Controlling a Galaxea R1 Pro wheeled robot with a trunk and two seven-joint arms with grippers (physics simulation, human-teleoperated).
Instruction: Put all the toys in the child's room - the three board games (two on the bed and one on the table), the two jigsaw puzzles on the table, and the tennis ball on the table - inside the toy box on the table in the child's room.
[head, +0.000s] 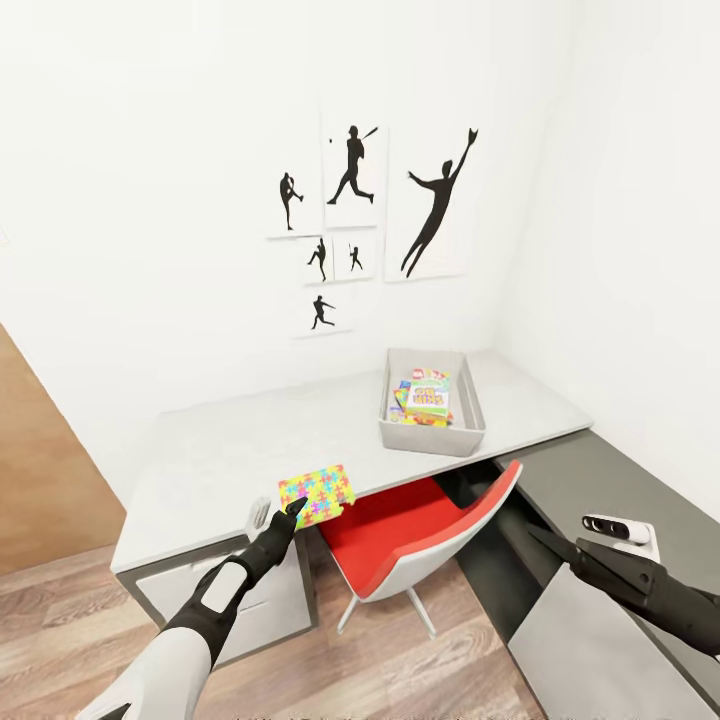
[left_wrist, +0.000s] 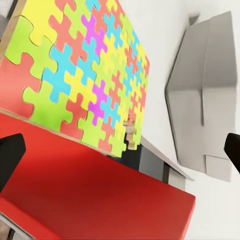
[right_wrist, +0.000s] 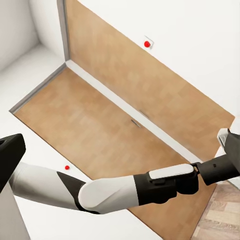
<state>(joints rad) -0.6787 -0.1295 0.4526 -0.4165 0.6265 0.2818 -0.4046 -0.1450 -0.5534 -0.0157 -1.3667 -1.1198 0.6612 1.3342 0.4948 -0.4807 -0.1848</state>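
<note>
One jigsaw puzzle (head: 317, 495) is lying flat at the front edge of the table (head: 220, 455), overhanging it slightly above the red chair (head: 400, 540); the left gripper (head: 292, 512) is hovering just over the puzzle's near edge, its fingers (left_wrist: 10, 157) standing apart in the wrist view; the right gripper (head: 545, 540) is hovering over the dark side cabinet (head: 600, 480), fingers apart; the toy box (head: 432, 432) is holding board games (head: 428, 397) at the table's far right.
</note>
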